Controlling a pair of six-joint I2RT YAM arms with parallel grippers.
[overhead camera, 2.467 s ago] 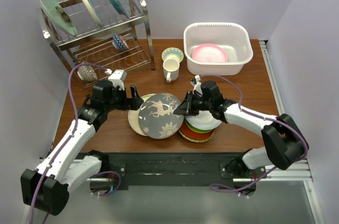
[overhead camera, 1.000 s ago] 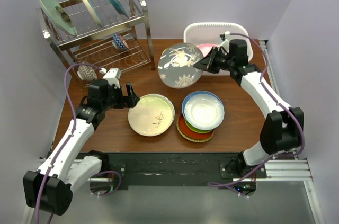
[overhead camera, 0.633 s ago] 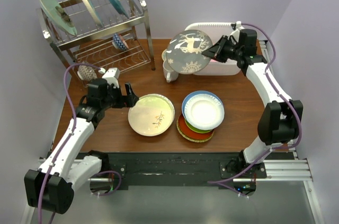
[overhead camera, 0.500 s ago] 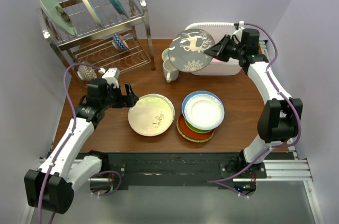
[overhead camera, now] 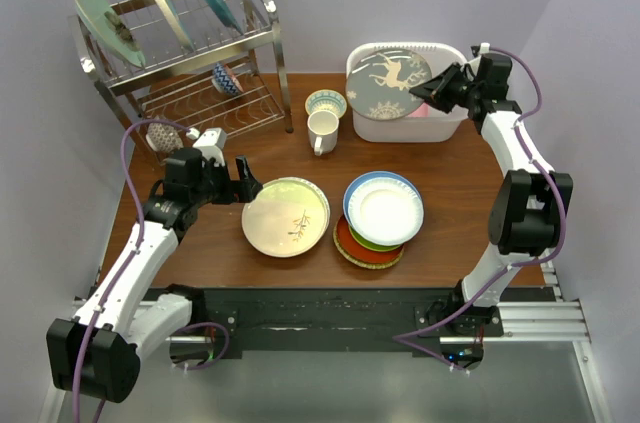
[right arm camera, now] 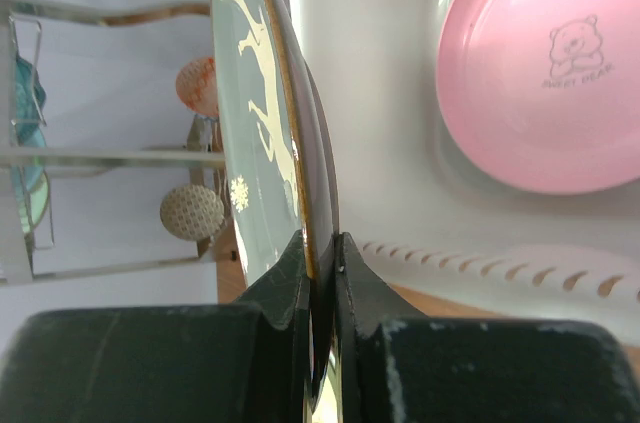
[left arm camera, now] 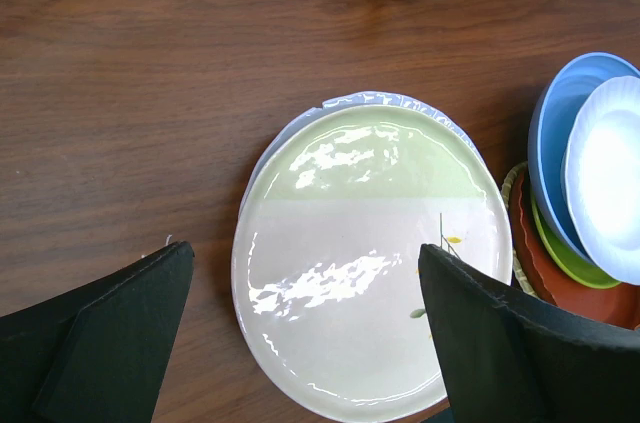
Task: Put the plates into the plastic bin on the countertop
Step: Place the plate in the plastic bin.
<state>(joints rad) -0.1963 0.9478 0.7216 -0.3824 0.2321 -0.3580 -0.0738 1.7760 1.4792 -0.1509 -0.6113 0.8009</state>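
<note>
1. Since the reddish-brown wood-grain countertop (overhead camera: 470, 193) is the biggest thing going, start there. It carries everything, including the metal wire dish rack (overhead camera: 200, 63) at its far-left corner, which neither arm is near.
2. Next is the white rounded plastic bin with the rolled rim (overhead camera: 400, 129), sitting at the far right of the counter. A pink round plate with a little bear print (right arm camera: 540, 73) lies flat in the bottom.
3. Here's the actual change: the dark grey round plate with the pale deer (overhead camera: 390, 83). Half a second back it hung over the counter by the white mug (overhead camera: 323, 130). Now it's over the bin, tilted, above the pink one. It looks not yet set down, so plate number two seems about one release away. I'd want it lowered flatter first so it doesn't clatter.
4. A cream round plate with a twig (overhead camera: 286, 216) lies flat at front-centre, with another rim peeking out underneath.
5. Just beside it is the stack, with a white round plate (overhead camera: 384, 208) on top and blue-rimmed, lime green and red-orange ones below. All of those are left to move.
6. As for the right gripper (overhead camera: 437, 93), it's pinched tight on the deer plate's rim.
7. Meanwhile the left gripper (overhead camera: 248, 183) is spread wide and holding nothing. It hovers at the cream plate's left edge, same as a second ago.
</note>
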